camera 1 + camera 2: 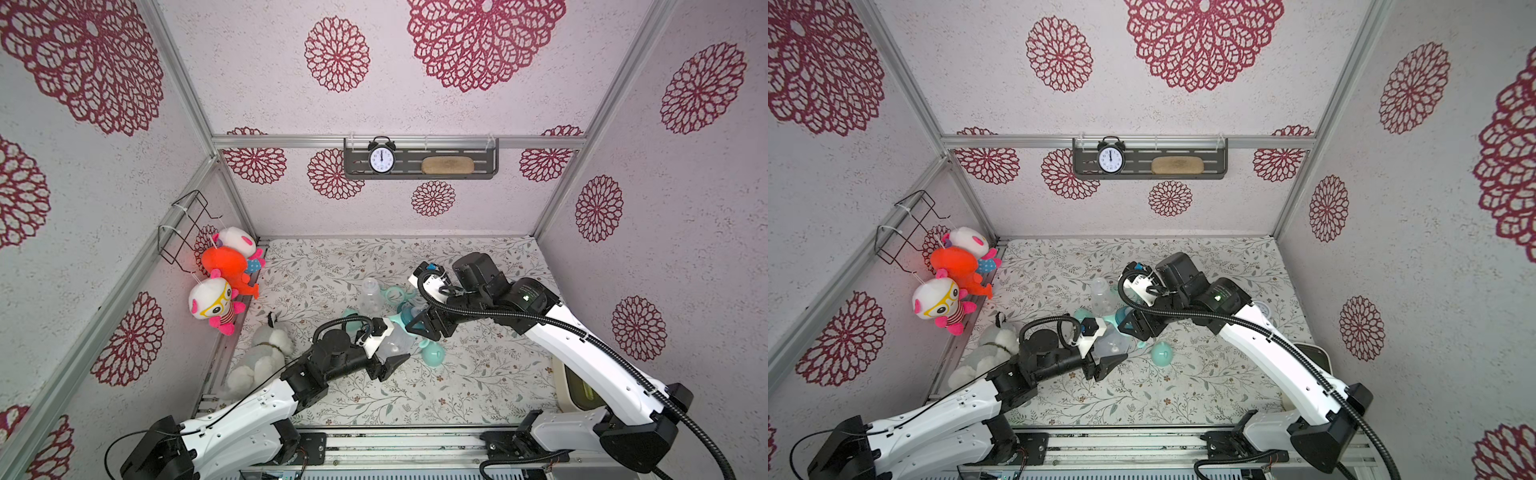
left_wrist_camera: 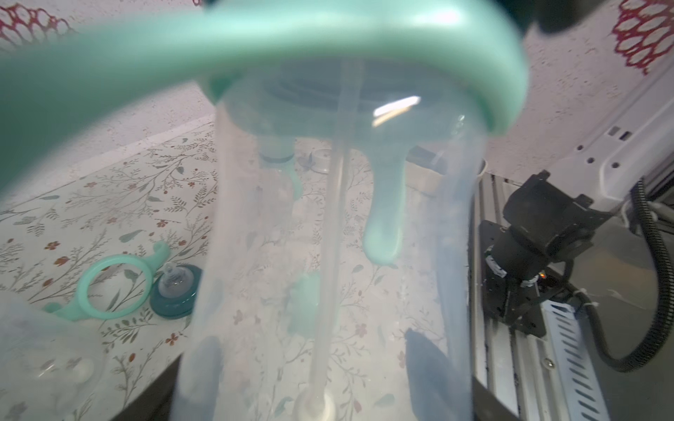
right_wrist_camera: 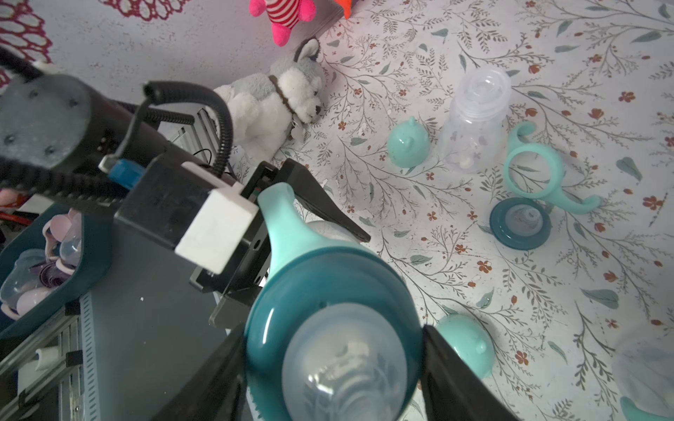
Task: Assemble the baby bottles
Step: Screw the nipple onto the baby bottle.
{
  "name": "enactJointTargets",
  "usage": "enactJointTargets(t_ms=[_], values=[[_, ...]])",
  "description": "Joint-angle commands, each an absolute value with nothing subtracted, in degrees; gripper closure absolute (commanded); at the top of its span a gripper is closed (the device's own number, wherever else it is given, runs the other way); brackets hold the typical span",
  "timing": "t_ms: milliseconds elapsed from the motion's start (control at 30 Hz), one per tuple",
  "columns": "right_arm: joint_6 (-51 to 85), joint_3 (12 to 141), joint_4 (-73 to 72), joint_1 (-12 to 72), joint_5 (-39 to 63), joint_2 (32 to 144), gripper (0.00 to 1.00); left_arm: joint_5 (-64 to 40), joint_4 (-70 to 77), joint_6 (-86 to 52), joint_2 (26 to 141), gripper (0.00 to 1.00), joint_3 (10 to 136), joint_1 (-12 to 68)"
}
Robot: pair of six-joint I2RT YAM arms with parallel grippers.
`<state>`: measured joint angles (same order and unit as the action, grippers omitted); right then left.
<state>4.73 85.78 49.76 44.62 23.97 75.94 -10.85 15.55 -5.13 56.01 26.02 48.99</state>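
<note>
My left gripper [image 1: 395,345] [image 2: 321,382] is shut on the clear body of a baby bottle [image 2: 328,237] held above the mat, its mint handle ring [image 2: 364,43] at the neck. My right gripper [image 1: 417,323] [image 3: 333,364] is shut on that bottle's dark teal nipple collar [image 3: 328,284], one finger on each side. A second clear bottle [image 1: 370,295] [image 3: 474,120] stands open behind. A loose mint ring [image 3: 532,171] and a loose teal collar [image 3: 519,224] lie beside it. Two mint dome caps [image 3: 406,144] [image 1: 434,355] rest on the mat.
A plush husky [image 1: 266,353] lies at the mat's left edge, with bright plush toys [image 1: 216,299] hanging on the left wall. A clock [image 1: 381,157] sits on the back shelf. A cream bin [image 1: 577,390] stands at the right, under my right arm.
</note>
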Motion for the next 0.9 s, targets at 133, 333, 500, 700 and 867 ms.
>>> enactJointTargets(t_ms=[133, 333, 500, 700, 867], values=[[23.07, 89.43, 52.29, 45.42, 23.14, 78.90, 0.84, 6.69, 22.65, 0.25, 58.90, 1.00, 27.88, 54.65], [37.21, 89.24, 52.56, 45.17, 21.56, 80.86, 0.97, 17.63, 29.50, 3.76, 61.01, 1.00, 26.14, 59.54], [48.85, 89.85, 52.42, 44.37, 21.99, 83.49, 1.00, 23.31, 31.52, 6.38, 63.11, 1.00, 25.96, 62.03], [53.96, 89.56, 54.38, 43.50, 18.88, 85.14, 0.87, 27.07, 31.43, 8.70, 65.12, 1.00, 26.64, 64.24], [50.18, 89.88, 53.20, 43.49, 17.04, 83.40, 0.58, 25.69, 31.33, 8.51, 64.74, 1.00, 25.65, 64.10]])
